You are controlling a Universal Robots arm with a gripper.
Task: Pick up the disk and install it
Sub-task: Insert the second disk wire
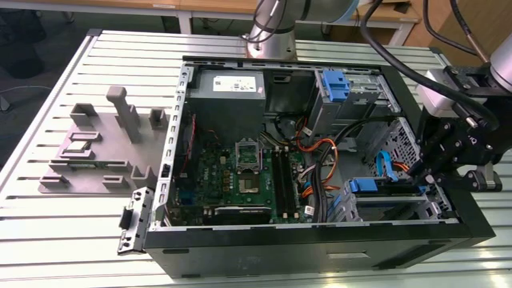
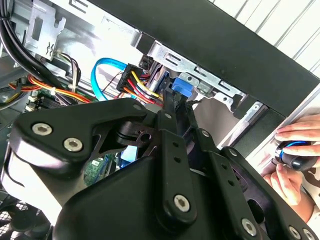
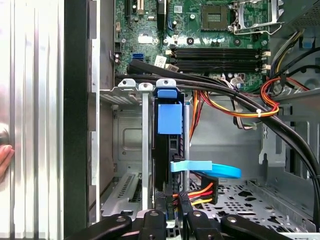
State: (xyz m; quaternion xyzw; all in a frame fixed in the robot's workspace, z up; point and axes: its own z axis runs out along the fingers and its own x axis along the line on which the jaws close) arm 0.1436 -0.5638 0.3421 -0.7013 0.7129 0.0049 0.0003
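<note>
Gripper (image 3: 172, 212) part open at end of the disk (image 3: 169, 120), standing on edge in drive cage (image 3: 127, 135), long axis straight ahead of fingertips.

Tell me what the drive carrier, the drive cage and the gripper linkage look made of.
Drive carrier: bright blue, matte and evenly coloured, likely moulded plastic.
Drive cage: bare grey sheet metal, judging by its dull sheen, folded edges and punched slots.
Gripper linkage: matte black bars joined by silver screws; painted metal or hard plastic, cannot tell.

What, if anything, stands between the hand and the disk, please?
The disk sits on edge in its bay. At its end nearest the hand, a blue cable and a red-yellow wire plug crowd the gap.
</note>
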